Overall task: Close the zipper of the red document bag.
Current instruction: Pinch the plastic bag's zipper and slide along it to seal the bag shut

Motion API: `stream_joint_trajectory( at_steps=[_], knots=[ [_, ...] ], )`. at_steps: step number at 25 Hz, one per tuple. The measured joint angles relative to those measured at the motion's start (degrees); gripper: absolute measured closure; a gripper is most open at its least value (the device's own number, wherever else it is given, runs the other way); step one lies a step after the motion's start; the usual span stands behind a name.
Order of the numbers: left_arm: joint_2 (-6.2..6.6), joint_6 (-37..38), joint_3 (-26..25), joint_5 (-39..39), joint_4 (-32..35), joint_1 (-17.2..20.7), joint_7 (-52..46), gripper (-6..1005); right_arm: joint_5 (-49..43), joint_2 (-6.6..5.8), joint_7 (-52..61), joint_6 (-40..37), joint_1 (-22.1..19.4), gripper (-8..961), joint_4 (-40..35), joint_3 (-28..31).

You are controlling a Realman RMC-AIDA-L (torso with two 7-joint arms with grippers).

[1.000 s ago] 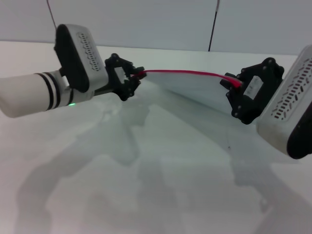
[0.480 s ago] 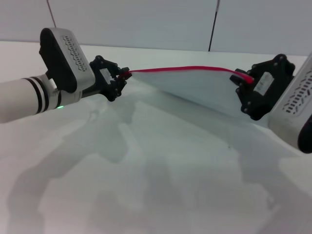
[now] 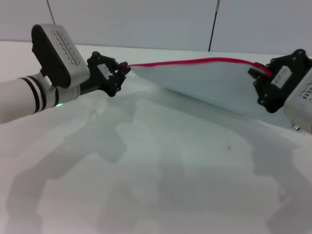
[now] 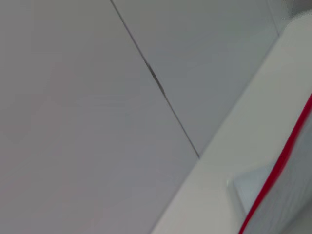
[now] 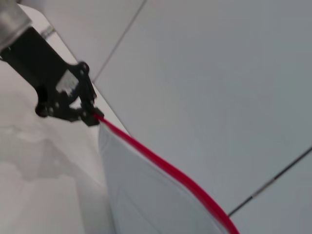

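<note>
The red document bag [image 3: 209,85] is a translucent pale pouch held up off the white table, stretched between both arms. Its zipper [image 3: 195,61] runs as a thin red strip along the top edge. My left gripper [image 3: 124,69] is shut on the zipper's left end. My right gripper [image 3: 264,73] is shut on the zipper's right end. In the right wrist view the zipper [image 5: 165,165] leads away to the left gripper [image 5: 95,116], with the bag [image 5: 141,200] hanging below it. The left wrist view shows a short stretch of zipper [image 4: 280,165] and the bag's corner [image 4: 285,204].
The white table [image 3: 146,175] lies below the bag, with the arms' shadows on it. A pale panelled wall [image 3: 146,19] with a dark seam [image 3: 213,27] stands behind the table's far edge.
Both grippers have moved apart, the left one further left, the right one further right. The zipper edge has been drawn out longer between them, but still bows upward.
</note>
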Motion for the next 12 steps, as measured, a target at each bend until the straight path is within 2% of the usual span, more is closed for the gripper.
stream_joint_trajectory(
  at_steps=[10, 12],
  knots=[
    [-0.26, -5.07, 0.01, -6.24, 0.33, -0.26, 0.1, 767, -0.49, 0.24, 5.18, 2.78, 0.65, 858, 2.79, 6.22],
    [-0.29, -5.95, 0.08, -6.49, 0.33, -0.35, 0.09, 761, -0.38, 0.24, 5.9, 4.58, 0.45, 780, 3.12, 6.74]
  ],
)
